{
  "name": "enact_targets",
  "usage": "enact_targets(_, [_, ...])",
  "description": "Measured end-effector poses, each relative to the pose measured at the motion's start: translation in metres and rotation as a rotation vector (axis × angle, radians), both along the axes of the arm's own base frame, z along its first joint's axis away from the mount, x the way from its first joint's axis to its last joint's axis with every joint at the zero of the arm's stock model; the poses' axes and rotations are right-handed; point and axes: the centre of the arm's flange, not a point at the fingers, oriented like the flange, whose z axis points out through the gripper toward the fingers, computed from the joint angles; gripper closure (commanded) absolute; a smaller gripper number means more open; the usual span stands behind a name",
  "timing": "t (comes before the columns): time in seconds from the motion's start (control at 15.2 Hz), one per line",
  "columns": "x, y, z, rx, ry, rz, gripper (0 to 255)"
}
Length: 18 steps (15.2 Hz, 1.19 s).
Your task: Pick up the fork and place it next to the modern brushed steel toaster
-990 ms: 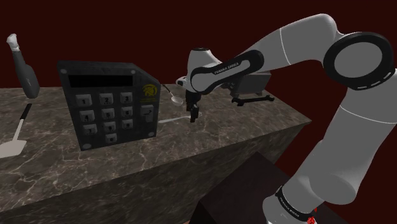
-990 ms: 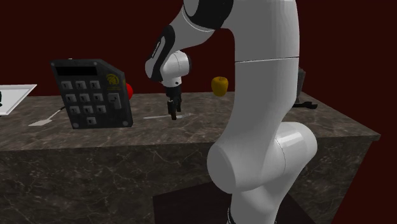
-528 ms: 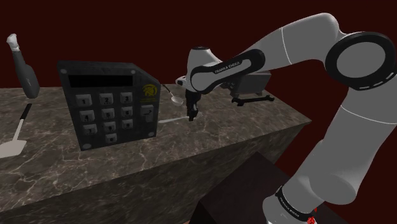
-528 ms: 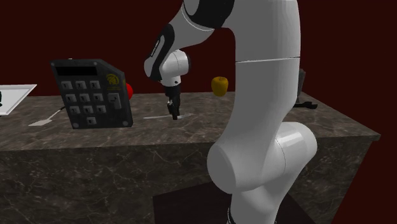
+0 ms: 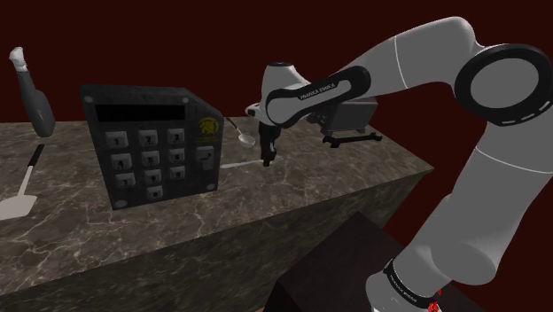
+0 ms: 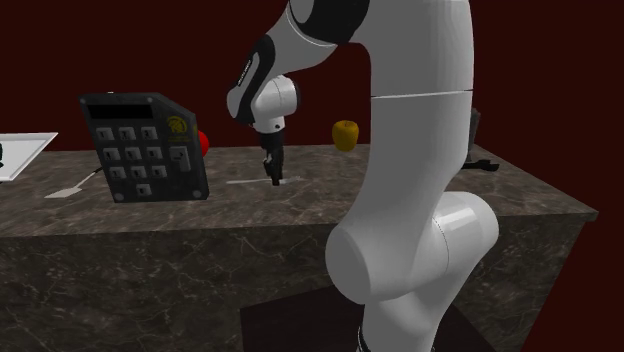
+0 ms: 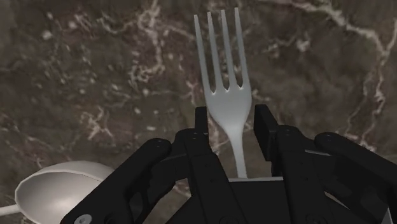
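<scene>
Dark marbled counter (image 5: 292,191), dark red backdrop behind. Lying flat on it, just beside the black keypad box (image 5: 151,146): fork (image 7: 226,95), prongs pointing away from the hand. Well apart from the boxy grey thing (image 5: 359,113) behind the arm, probably the toaster, half hidden so hard to be sure. Down at the counter over the fork's neck: gripper (image 7: 232,119), fingers apart, one on each side of where the head narrows, close to its edges but not clearly pressing on them. Not lifted yet.

Step in hand, as judged: the grasp. Close squarely across the neck, fingertips kept low against the counter to stop the thin handle slipping under them. Squeeze fully before any lift. Lift straight up, level and slow, a thin flat fork being likely to pivot if caught off its middle. Keep clear of the spoon (image 7: 57,184) just beside the hand while rising. Then carry toward the grey box and set down alongside it, not on top.

Count: one fork, one spoon, one keypad box, one toaster-like box, one pale spatula (image 5: 19,199) at the shoulder view's far left, one yellow fruit (image 6: 346,133), one red thing (image 6: 204,142) behind the keypad box.
</scene>
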Motion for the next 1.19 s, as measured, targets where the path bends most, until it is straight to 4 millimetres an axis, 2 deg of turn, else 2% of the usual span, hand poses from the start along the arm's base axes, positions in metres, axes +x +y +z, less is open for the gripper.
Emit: enact_targets(1.19, [0.001, -0.001, 0.093, 0.000, 0.000, -0.001, 255])
